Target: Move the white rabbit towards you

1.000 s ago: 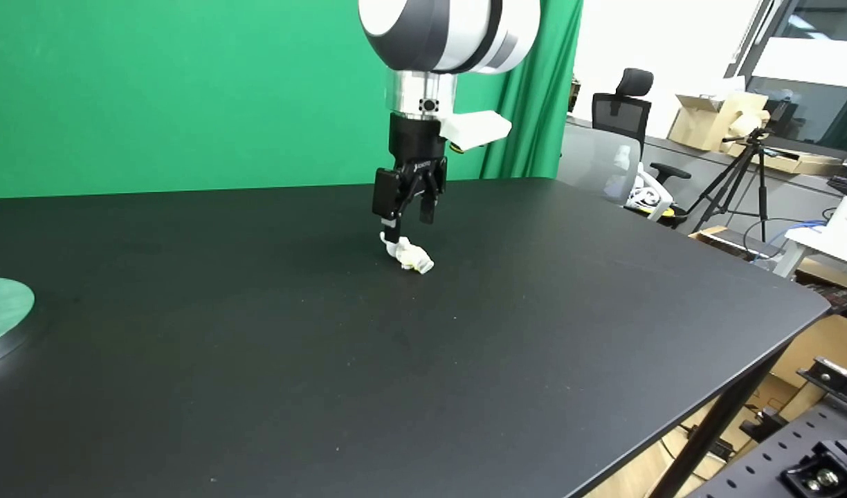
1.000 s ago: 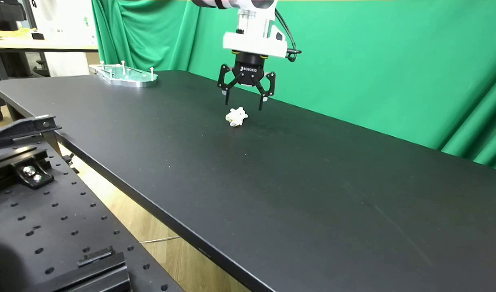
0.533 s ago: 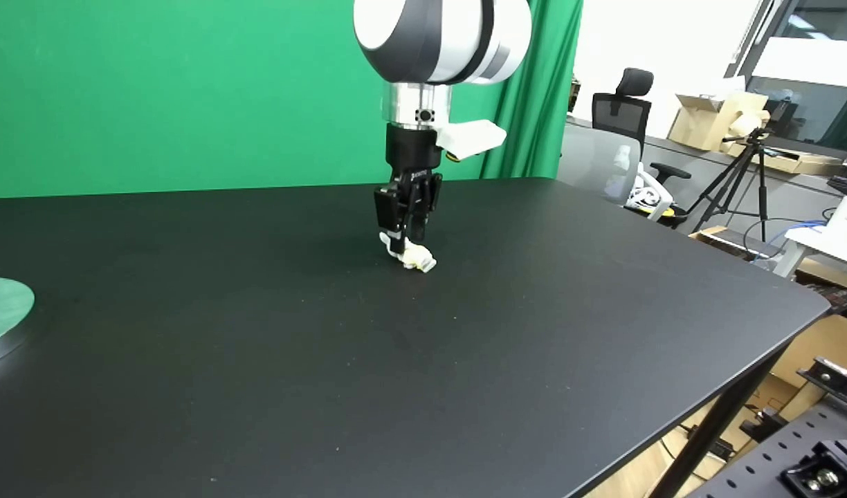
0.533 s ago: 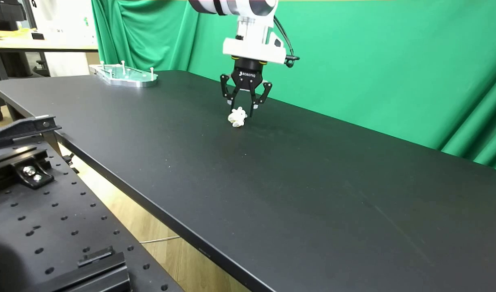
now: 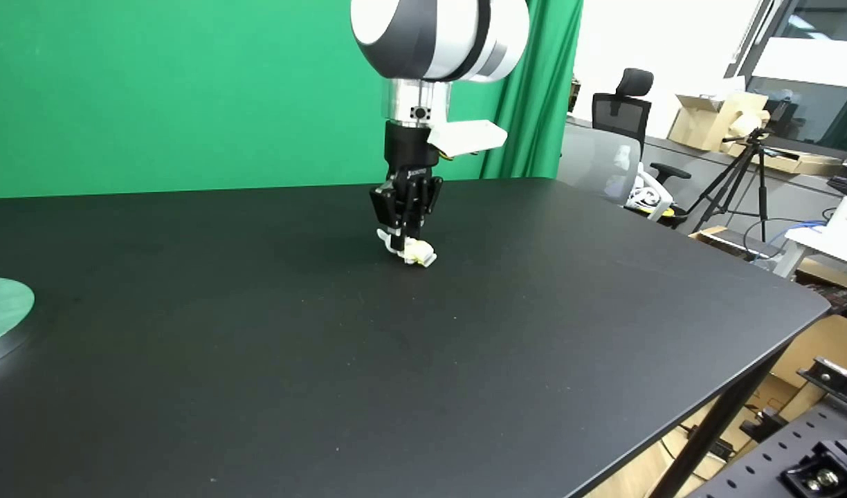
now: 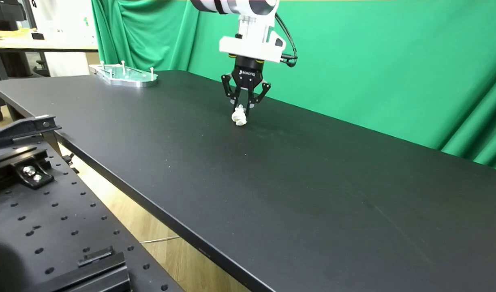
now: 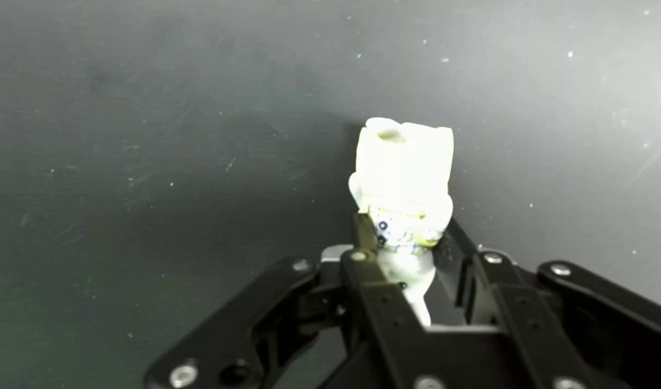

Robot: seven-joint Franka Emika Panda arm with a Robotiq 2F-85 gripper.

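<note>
the white rabbit (image 7: 406, 181), yellow-tinged with blue markings, is clasped lengthwise in the pincer (image 7: 408, 227).

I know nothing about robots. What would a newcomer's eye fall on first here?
Probably the bright green backdrop behind the black table, filling much of both exterior views. Next, the white-and-grey robot arm, which hangs in from the top edge there. Then the tiny white rabbit at its lower end, held in the black claw, with blue markings visible in the wrist view.
</note>
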